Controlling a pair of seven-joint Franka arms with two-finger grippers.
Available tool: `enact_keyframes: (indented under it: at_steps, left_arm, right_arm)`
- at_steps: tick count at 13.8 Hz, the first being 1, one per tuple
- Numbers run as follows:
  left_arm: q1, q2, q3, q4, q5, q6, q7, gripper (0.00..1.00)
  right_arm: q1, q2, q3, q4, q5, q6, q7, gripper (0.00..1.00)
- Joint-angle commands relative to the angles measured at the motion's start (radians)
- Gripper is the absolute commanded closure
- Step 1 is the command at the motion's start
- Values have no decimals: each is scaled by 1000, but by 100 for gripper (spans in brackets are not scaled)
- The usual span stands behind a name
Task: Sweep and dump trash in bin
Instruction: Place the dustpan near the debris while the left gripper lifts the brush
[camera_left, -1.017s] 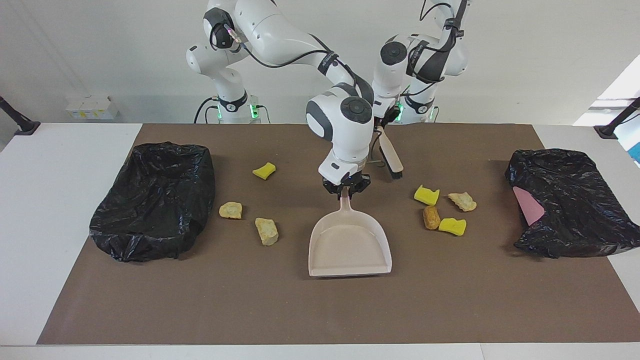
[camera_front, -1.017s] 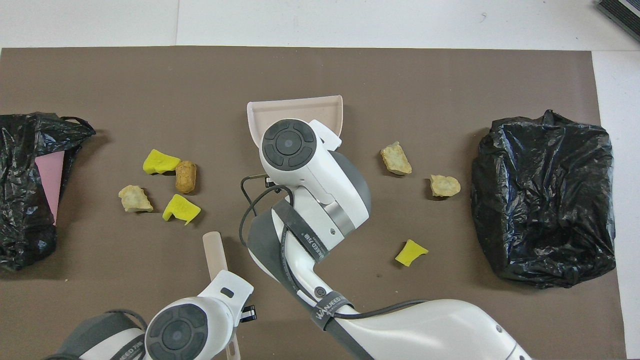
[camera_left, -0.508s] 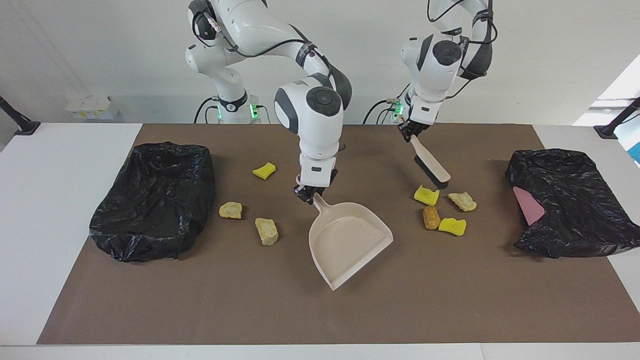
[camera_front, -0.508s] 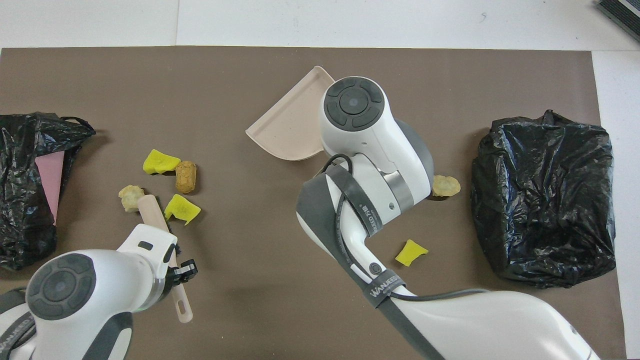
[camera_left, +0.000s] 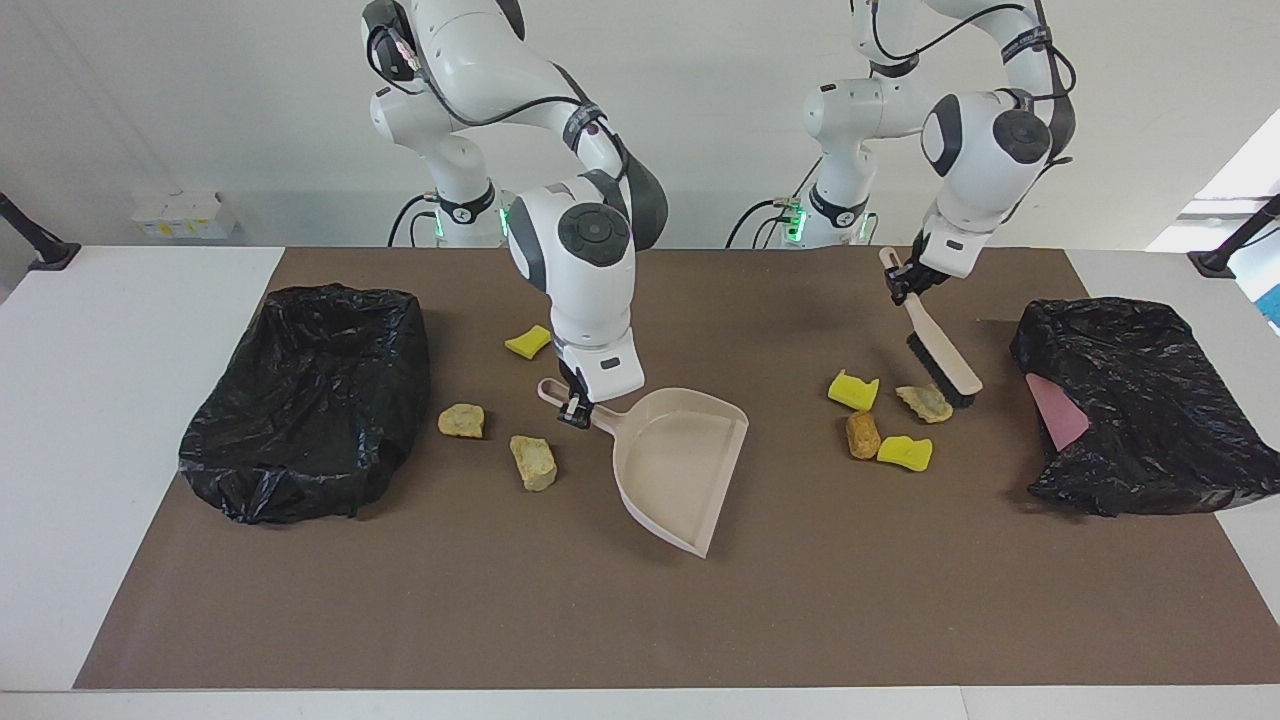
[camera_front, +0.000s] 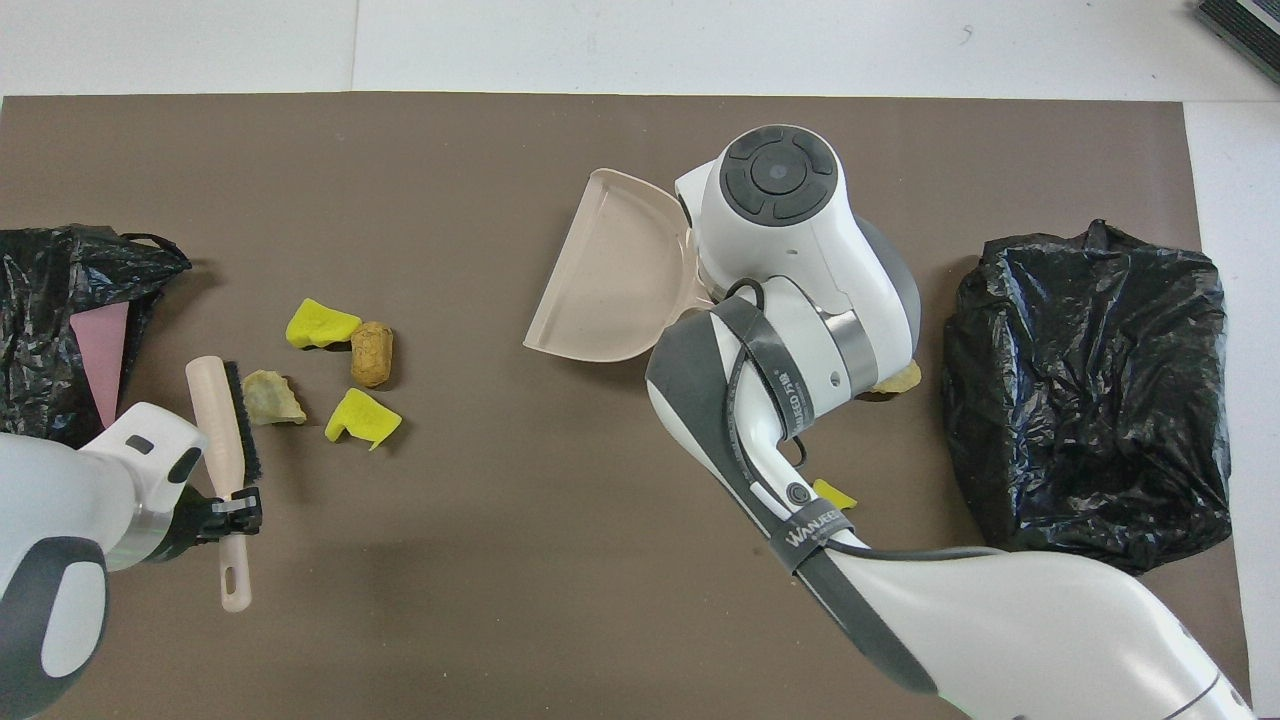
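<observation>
I am holding the brush (camera_left: 935, 345) by its handle in the left hand (camera_left: 903, 281), clamped tight, its bristles in the air near a tan lump (camera_left: 926, 402) of the trash. The right hand (camera_left: 578, 408) is gripping the dustpan (camera_left: 680, 455) by its handle, mouth turned toward the left arm's end of the worktop (camera_left: 900, 600). Four pieces are clustered between dustpan and the bin (camera_left: 1140, 400) at that end; three more (camera_left: 533, 462) are lying near the other bin (camera_left: 310, 400). I am judging the sponge bits (camera_left: 905, 453) light and springy, the crusty lumps stiff and liable to roll, so pushing low with the bristles is suiting them better than pinching.
</observation>
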Motion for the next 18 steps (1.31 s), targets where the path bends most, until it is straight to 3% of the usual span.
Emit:
enact_keyframes:
  at_steps: [1,4,7,15,18]
  left_arm:
    - [83,44,-12,-16,13,53,89,100]
    - [65,91,-17,-34,11,119,72,100]
    - [-11,152,-18,-19,-8,185,44,100]
    - [-180,370,-21,188,-146,276,43,100]
    - [-269,396,-21,205,-198,311,46,100]
  right_arm:
    - [-13,4,11,-12,-15,57,-142,100]
    - [1,6,10,-36,-21,84,-299,100]
    - [8,6,10,-58,-35,94,-324,100]
    - [24,10,10,-115,-66,160,-350,100]
    - [39,10,10,-129,-72,167,-350,100]
